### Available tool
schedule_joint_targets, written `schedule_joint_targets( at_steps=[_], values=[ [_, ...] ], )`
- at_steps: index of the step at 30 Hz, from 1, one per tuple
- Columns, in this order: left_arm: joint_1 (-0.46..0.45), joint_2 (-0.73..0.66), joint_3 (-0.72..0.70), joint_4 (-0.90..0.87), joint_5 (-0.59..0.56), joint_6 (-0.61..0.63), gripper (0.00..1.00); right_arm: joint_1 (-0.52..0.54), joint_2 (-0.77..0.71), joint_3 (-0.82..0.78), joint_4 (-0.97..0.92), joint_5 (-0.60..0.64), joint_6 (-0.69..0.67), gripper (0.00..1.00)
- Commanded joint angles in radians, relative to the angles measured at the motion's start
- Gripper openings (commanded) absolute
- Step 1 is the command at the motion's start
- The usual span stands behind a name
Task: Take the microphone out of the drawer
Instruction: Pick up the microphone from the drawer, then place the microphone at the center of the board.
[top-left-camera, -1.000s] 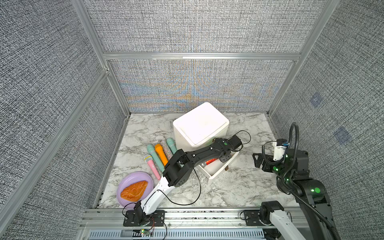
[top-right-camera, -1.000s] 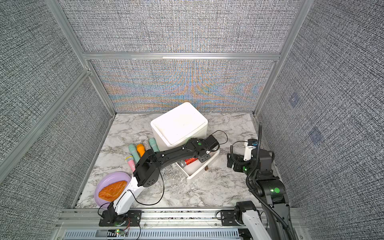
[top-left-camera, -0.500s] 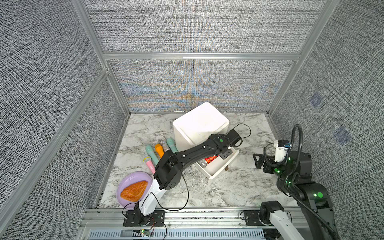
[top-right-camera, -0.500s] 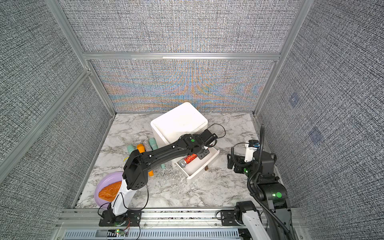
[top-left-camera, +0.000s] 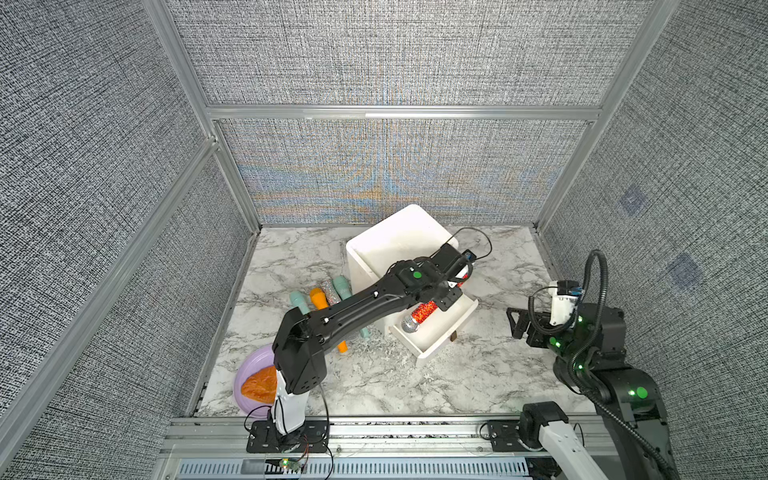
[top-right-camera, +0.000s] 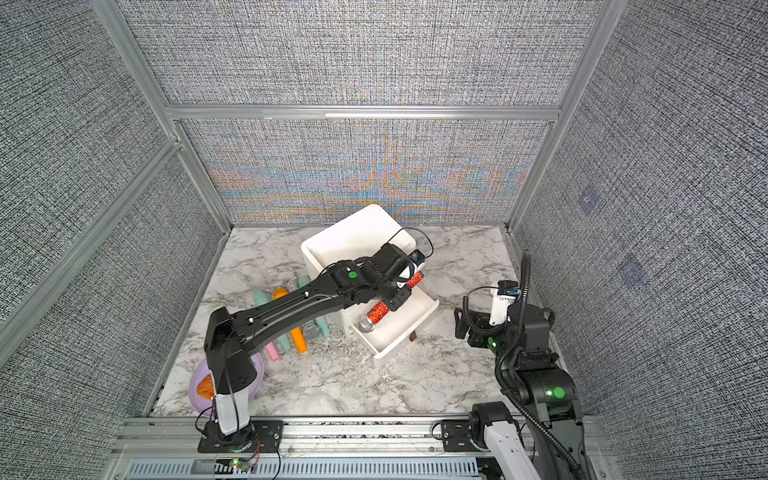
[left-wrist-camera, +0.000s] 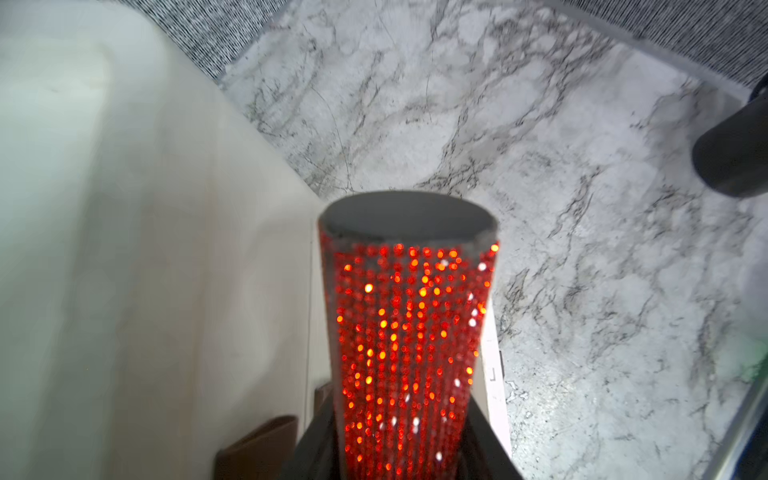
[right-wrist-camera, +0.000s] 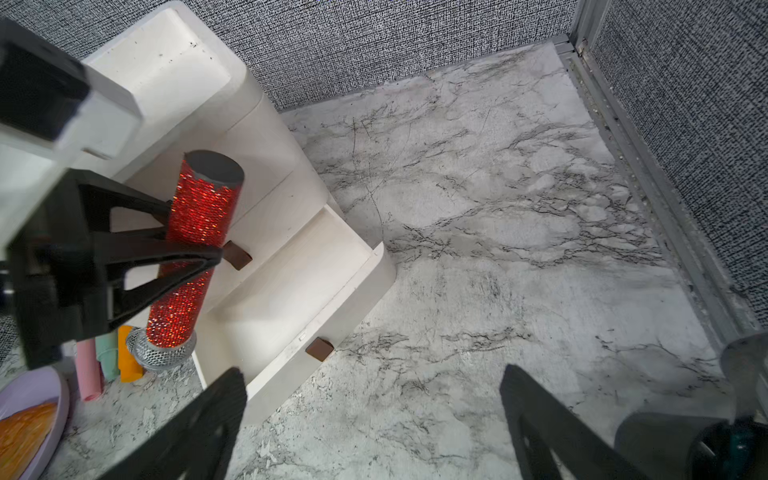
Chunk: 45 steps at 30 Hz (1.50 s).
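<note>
We note: left gripper (top-left-camera: 441, 296) fingers clamp the red microphone (top-left-camera: 422, 313), tilted over the open drawer (top-left-camera: 436, 347); right gripper (right-wrist-camera: 369, 374) fingers spread, empty.

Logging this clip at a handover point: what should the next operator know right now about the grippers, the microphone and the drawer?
Left gripper: shut on the red microphone, which is tilted head down over the open drawer.
Right gripper: open, empty, off to the drawer's side.
Done: drawer open, microphone grasped and lifted.
Left: carry it clear of the drawer and probably set it on the table.
</note>
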Motion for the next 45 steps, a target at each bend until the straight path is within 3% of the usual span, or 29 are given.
schedule_joint_targets(
  at_steps=[1, 9, 15, 22, 38, 45],
  values=[
    [0.003, -0.051, -0.005, 0.053, 0.058, -0.022, 0.0, 0.001, 0.002, -0.003, 0.019, 0.01, 0.001, 0.98],
    [0.003, -0.17, 0.003, 0.034, 0.119, -0.051, 0.0, 0.0, 0.002, -0.005, 0.021, 0.007, 0.0, 0.98],
    [0.004, -0.313, -0.08, 0.104, 0.151, -0.052, 0.0, 0.0, 0.003, -0.009, 0.025, 0.0, -0.003, 0.98],
    [0.026, -0.48, -0.129, 0.055, 0.154, -0.096, 0.0, 0.0, 0.004, -0.012, 0.028, -0.007, -0.005, 0.98],
    [0.18, -0.852, -0.354, -0.16, -0.152, -0.214, 0.0, 0.0, 0.002, -0.016, 0.036, -0.014, -0.007, 0.98],
    [0.311, -0.897, -0.498, -0.208, -0.246, -0.318, 0.0, 0.0, 0.001, -0.017, 0.034, -0.025, -0.011, 0.98]
  ],
)
